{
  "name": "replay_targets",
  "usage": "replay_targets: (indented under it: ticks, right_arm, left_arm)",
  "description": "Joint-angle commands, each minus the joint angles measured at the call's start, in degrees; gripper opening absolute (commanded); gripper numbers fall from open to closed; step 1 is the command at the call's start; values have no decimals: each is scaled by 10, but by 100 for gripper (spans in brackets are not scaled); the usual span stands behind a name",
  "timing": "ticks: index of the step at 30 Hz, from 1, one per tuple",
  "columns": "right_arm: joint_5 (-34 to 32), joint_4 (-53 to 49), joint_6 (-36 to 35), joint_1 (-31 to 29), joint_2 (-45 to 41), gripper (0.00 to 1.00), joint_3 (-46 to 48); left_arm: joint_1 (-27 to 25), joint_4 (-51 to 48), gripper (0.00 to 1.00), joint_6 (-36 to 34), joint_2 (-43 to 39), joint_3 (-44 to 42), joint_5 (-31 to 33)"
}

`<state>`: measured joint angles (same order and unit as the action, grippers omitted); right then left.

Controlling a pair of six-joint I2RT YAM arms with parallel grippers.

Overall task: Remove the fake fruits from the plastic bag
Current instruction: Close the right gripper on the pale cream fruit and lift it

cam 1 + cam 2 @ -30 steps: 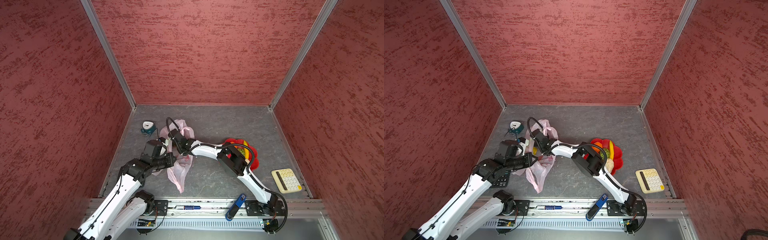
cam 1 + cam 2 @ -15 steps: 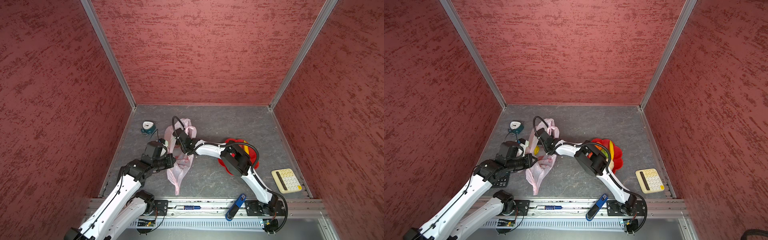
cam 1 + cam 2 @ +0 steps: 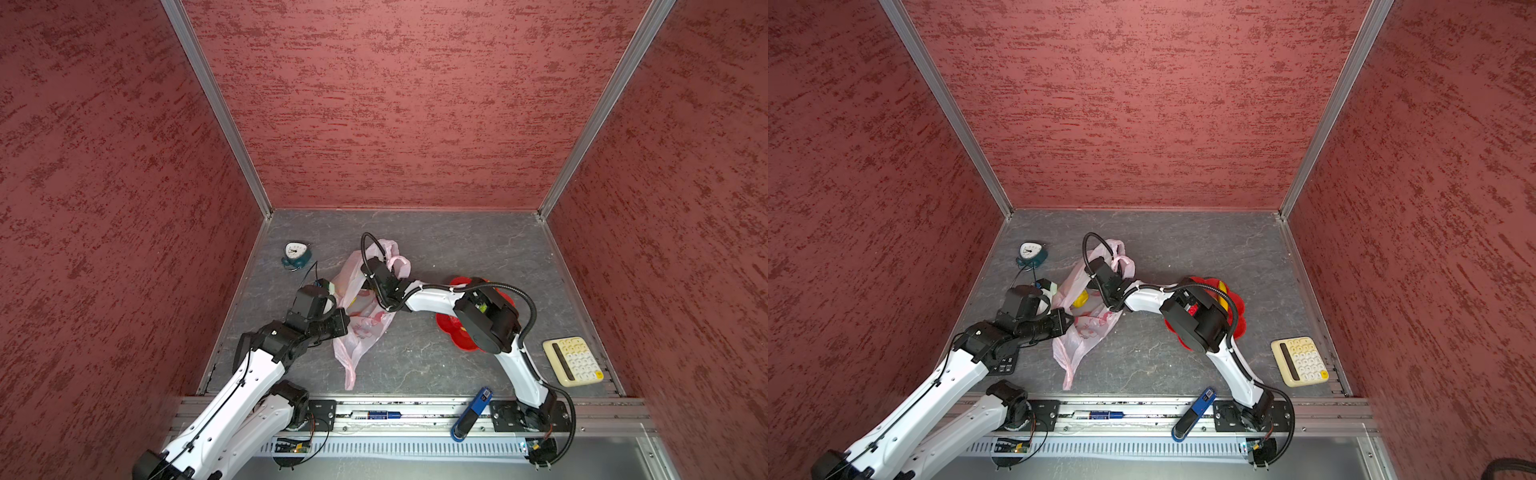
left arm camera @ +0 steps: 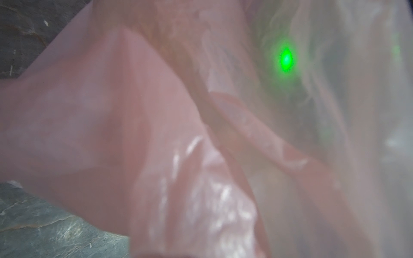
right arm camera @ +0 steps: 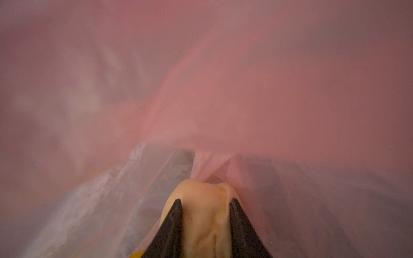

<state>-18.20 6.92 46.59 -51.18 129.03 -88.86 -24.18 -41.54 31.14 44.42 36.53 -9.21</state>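
The right arm (image 3: 432, 297) bends left across the table, right gripper (image 5: 205, 200) buried in the plastic bag (image 3: 365, 328), clamping a cream lump (image 5: 204, 225) between narrowed jaws; the left gripper (image 3: 340, 319) pinches the bag's left edge

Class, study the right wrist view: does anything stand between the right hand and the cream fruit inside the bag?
Nothing visible does. The right hand has its fingers against both sides of the cream lump; the plastic bag lies only beyond and around it.
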Motion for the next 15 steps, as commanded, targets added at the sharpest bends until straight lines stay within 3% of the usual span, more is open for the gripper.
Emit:
replay_targets:
  ticks: [1, 15]
  right_arm:
    - [1, -8, 13, 12, -13, 25, 13]
    - [53, 20, 6, 9, -72, 25, 57]
  left_arm:
    - [-2, 7, 11, -5, 0, -1, 10]
    - [-3, 97, 11, -35, 58, 17, 12]
